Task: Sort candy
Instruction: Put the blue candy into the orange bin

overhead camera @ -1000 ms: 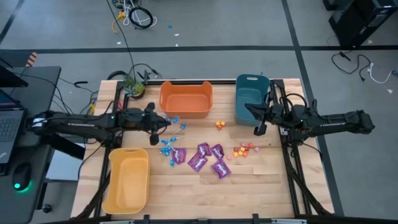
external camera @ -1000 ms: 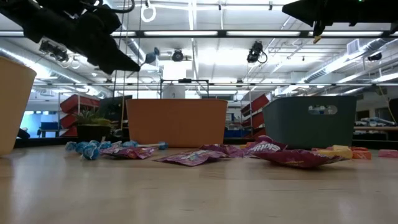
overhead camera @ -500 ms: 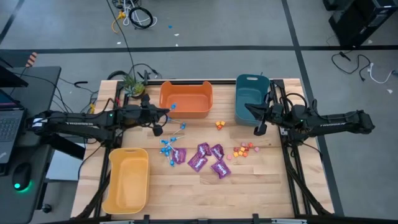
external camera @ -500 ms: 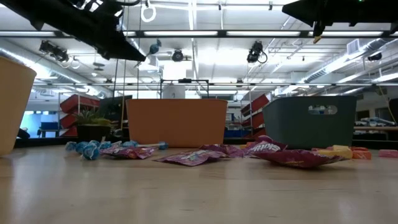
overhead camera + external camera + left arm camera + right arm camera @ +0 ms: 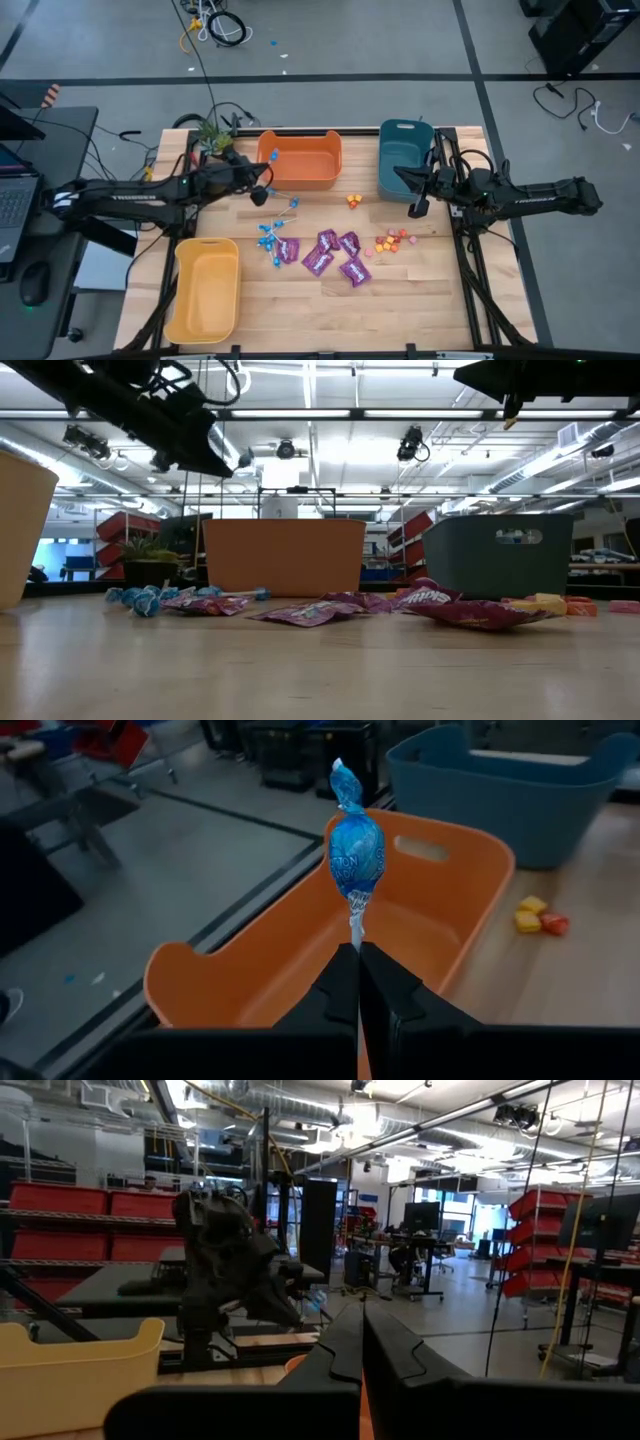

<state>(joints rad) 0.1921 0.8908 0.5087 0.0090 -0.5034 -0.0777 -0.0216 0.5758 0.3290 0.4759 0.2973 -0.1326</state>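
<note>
The left pincer (image 5: 357,982) is clamped tight on the thin stick of a blue-wrapped lollipop (image 5: 355,855), which stands upright above its fingertips, and in the high view it hangs at the near left corner of the orange bin (image 5: 300,160), the sweet just over the rim. The step in hand looks like carrying this lollipop to that bin; the next move would call for reaching a little farther over the bin's hollow and then parting the fingers so the sweet falls inside rather than on the rim. On the tabletop (image 5: 420,290) more blue lollipops (image 5: 268,238) lie beside the purple packets (image 5: 331,255), with small orange and red pieces (image 5: 391,241) toward the teal bin (image 5: 405,157); the yellow bin (image 5: 205,290) sits nearer the front. The right pincer (image 5: 415,209) waits shut and empty above the teal bin.
</note>
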